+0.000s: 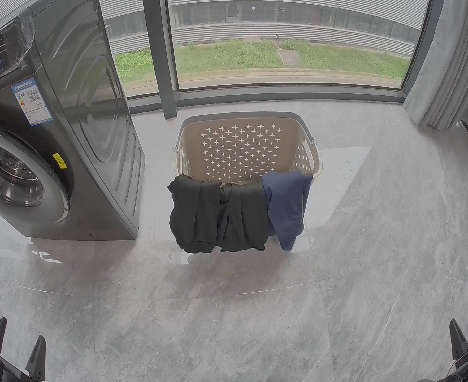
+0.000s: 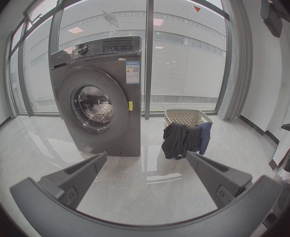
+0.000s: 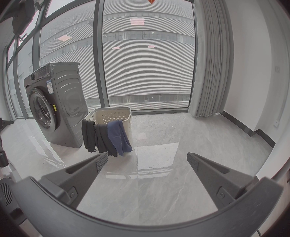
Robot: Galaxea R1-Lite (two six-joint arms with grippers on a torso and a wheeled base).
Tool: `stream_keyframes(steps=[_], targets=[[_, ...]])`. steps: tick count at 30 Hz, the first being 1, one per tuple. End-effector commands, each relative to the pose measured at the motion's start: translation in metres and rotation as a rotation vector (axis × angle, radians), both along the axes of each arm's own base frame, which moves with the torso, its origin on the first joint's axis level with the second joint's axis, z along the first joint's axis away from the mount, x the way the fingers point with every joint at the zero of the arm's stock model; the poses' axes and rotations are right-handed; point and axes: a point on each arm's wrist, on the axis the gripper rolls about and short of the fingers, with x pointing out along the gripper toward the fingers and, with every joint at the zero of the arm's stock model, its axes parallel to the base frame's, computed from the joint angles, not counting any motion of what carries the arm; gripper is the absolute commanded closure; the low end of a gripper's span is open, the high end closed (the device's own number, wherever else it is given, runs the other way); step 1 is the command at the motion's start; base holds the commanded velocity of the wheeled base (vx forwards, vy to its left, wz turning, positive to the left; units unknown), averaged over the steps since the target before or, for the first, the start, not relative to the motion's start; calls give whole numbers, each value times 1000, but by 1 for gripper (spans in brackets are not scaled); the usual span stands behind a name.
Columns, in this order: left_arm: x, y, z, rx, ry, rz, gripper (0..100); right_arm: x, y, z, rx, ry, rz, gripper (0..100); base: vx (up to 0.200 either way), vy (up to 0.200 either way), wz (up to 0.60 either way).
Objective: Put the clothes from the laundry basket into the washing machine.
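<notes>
Because the clothes [image 1: 218,216] hung over the near rim of the basket [image 1: 239,144], black beside blue, I judged they were draped so for an easy pinch. My left gripper [image 2: 145,157] and right gripper [image 3: 147,157] were spread apart, empty, raised, well short of the basket ahead; the washer [image 1: 85,107] stood left of it.

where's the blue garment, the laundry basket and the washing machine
blue garment [image 1: 286,208]: head view, middle of the cloth hanging over the basket's front rim
laundry basket [image 1: 239,144]: head view, perforated inner back wall
washing machine [image 2: 95,107]: left wrist view, round porthole in its front
</notes>
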Motion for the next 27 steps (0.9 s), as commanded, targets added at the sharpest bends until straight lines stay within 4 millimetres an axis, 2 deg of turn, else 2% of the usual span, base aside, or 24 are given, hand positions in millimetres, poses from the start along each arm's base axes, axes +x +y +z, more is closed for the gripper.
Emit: stream_keyframes(steps=[1,27], targets=[[1,0,-4,-1,8,1,0,1,0,-5,-2,15,2,0,0,0,0],[1,0,-4,-4,8,-1,0,1,0,-5,-2,15,3,0,0,0,0]])
